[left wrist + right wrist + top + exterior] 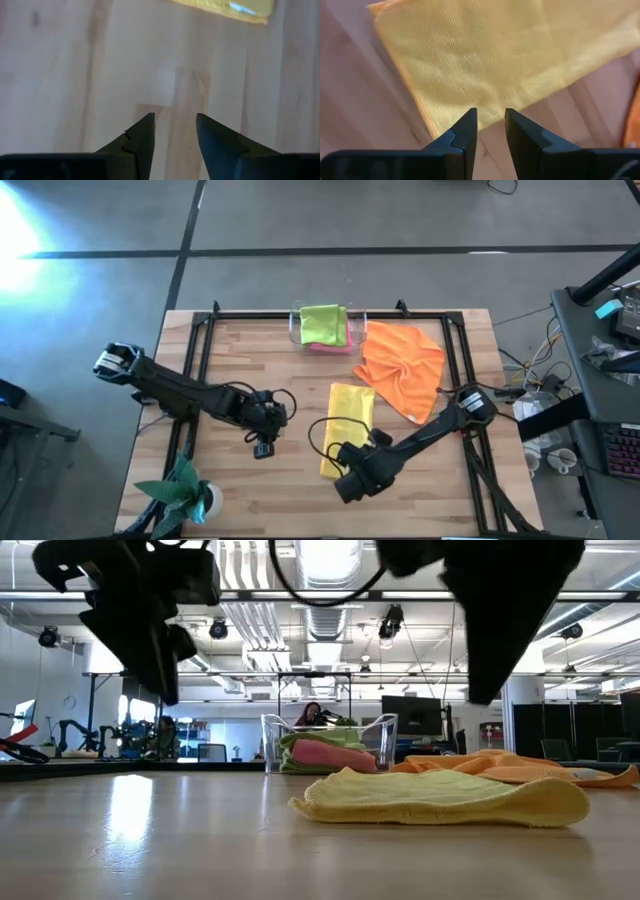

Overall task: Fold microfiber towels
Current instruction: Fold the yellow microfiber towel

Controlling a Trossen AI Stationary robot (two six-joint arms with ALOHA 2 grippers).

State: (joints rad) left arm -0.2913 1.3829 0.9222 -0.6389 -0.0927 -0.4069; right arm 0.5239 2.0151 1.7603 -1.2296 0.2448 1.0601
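I see the yellow towel (349, 425) lying folded mid-counter (250, 490). My right end effector (490, 125) hovers over its near edge, fingers apart, empty. The left end effector (175, 130), spread, hangs above bare wood just beside it.

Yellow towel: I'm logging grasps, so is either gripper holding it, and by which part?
Nothing is held. The left gripper and right gripper are both open and empty above the table; the yellow towel lies free.

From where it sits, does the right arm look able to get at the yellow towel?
Probably yes. The right gripper hangs open just over the near edge of the yellow towel; the left gripper waits off to the side.
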